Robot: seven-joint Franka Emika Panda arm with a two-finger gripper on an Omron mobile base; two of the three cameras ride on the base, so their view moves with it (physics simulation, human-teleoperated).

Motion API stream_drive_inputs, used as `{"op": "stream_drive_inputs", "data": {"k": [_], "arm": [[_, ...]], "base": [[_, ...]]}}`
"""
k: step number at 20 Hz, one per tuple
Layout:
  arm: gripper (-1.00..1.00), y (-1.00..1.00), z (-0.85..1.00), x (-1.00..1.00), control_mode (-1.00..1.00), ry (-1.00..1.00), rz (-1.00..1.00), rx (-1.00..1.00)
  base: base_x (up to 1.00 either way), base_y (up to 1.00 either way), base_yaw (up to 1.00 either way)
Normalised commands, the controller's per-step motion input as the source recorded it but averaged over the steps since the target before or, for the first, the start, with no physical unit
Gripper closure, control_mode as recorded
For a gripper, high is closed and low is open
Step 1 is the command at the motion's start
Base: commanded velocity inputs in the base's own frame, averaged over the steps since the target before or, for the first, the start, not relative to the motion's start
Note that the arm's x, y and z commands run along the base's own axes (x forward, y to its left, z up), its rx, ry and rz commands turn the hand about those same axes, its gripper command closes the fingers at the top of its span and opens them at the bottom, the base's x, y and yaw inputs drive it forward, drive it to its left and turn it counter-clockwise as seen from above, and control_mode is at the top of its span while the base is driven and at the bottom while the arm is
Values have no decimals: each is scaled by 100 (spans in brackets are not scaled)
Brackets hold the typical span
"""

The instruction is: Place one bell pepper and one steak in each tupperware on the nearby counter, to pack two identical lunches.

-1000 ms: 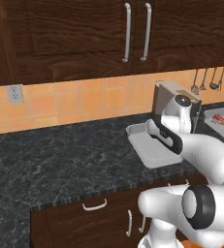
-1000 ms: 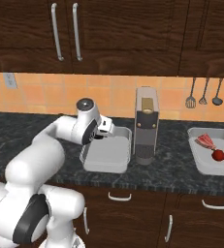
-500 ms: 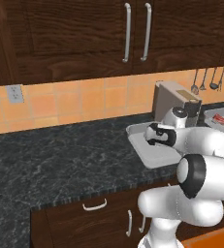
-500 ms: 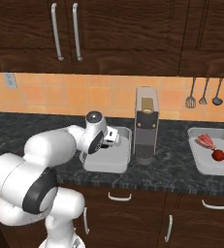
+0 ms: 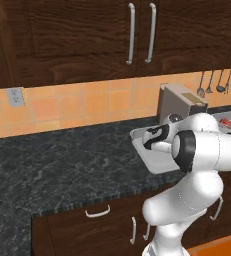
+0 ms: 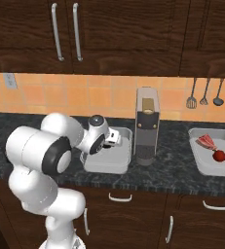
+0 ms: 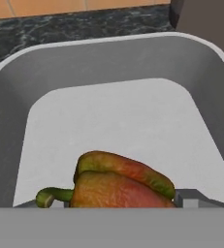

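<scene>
No writing or brand marks can be read anywhere. The tool [image 6: 115,137] reaches over the near tupperware [image 6: 109,165] on the desk [image 6: 172,172]; a bell pepper [image 7: 120,181] sits between its tips, its lower part hidden behind the tool's grey body, so whether the tool grips it cannot be told. A second tupperware [image 6: 201,163] holds a steak [image 6: 207,141] and another bell pepper [image 6: 219,155].
</scene>
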Motion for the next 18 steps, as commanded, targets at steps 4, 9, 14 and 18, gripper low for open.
{"op": "stream_drive_inputs", "data": {"k": [4, 9, 14, 18], "arm": [[100, 0, -28, 42, -100, 0, 0, 0], [-100, -5, -9, 16, -100, -1, 0, 0], [-100, -1, 18, -4, -100, -8, -1, 0], [-100, 1, 92, -39, -100, -16, 0, 0]], "base": [[0, 0, 0], [0, 0, 0], [0, 0, 0], [0, 0, 0]]}}
